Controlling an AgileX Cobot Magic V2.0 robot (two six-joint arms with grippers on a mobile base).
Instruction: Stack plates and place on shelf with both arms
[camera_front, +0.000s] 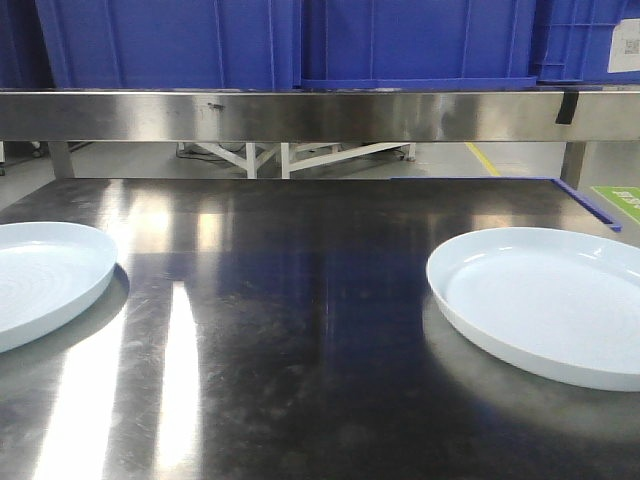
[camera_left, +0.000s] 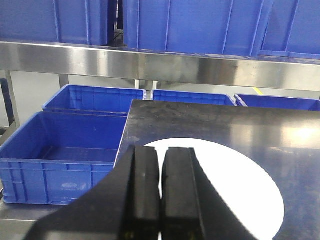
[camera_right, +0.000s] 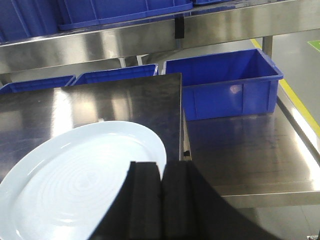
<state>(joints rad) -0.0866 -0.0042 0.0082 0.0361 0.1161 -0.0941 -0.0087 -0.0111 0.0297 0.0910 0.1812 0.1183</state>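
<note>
Nearest, the bottom of each wrist view is filled by a black gripper. The left gripper (camera_left: 160, 167) has its two pads slightly apart, pinching nothing, and hangs over the near part of the left plate (camera_left: 235, 185). The right gripper (camera_right: 161, 175) is squeezed closed, holding nothing, over the near right part of the right plate (camera_right: 85, 180). Whether either gripper touches its plate cannot be told.

Both plates lie flat and right way up on the table (camera_front: 300, 300), a dark steel top streaked with glare. They are well apart, with bare steel between them. The left plate sits by the table's left edge and is cut off by the frame in the front view. The right plate sits by the right edge, its rim close to that edge in the right wrist view. Each is glossy pale blue-white with a low raised rim, and faint rings show in the flat centres.

Off the table's left side and lower down stand the left bins (camera_left: 65, 155), open and blue, one behind the other. Off the right side, a lower steel surface (camera_right: 250, 160) carries the right bin (camera_right: 225, 85), also blue.

Farthest back, a steel shelf (camera_front: 300, 115) runs across above the table's far edge. Large blue crates (camera_front: 300, 40) stand side by side on it.
</note>
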